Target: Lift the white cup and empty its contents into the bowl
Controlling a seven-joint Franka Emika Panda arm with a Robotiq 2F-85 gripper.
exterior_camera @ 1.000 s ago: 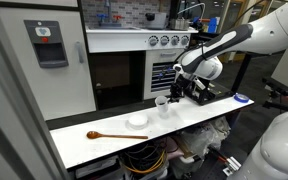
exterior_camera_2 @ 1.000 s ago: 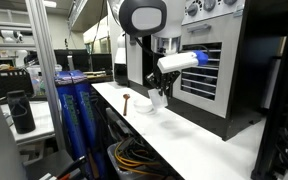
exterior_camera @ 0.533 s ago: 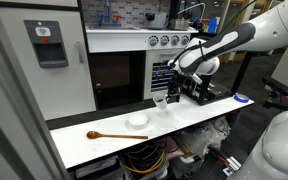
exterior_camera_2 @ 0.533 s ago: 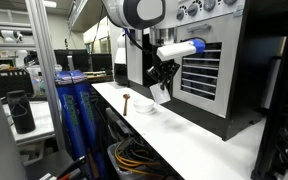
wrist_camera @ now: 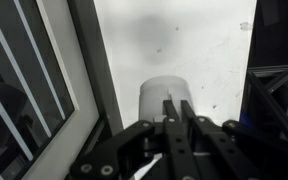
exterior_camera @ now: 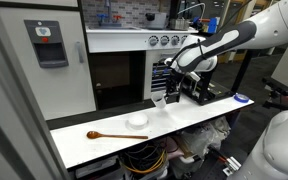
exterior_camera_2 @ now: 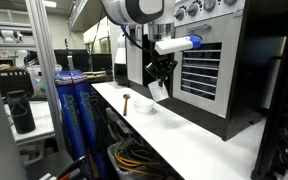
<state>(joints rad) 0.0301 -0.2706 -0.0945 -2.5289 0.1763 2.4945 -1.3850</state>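
Observation:
My gripper is shut on the rim of the white cup and holds it a little above the white tabletop. The cup hangs tilted in an exterior view. In the wrist view the cup sits just ahead of the closed fingers, seen from its side. The cup's contents are hidden. The shallow white bowl rests on the table beside the cup, toward the wooden spoon. The bowl is plainly seen in the exterior view down the table.
A brown wooden spoon lies beyond the bowl on the long white table. A blue item sits at the table's other end. An oven-like cabinet with a vented front stands right behind the table.
The gripper has risen with the cup, lifting it off the tabletop. The bowl and spoon have not moved.

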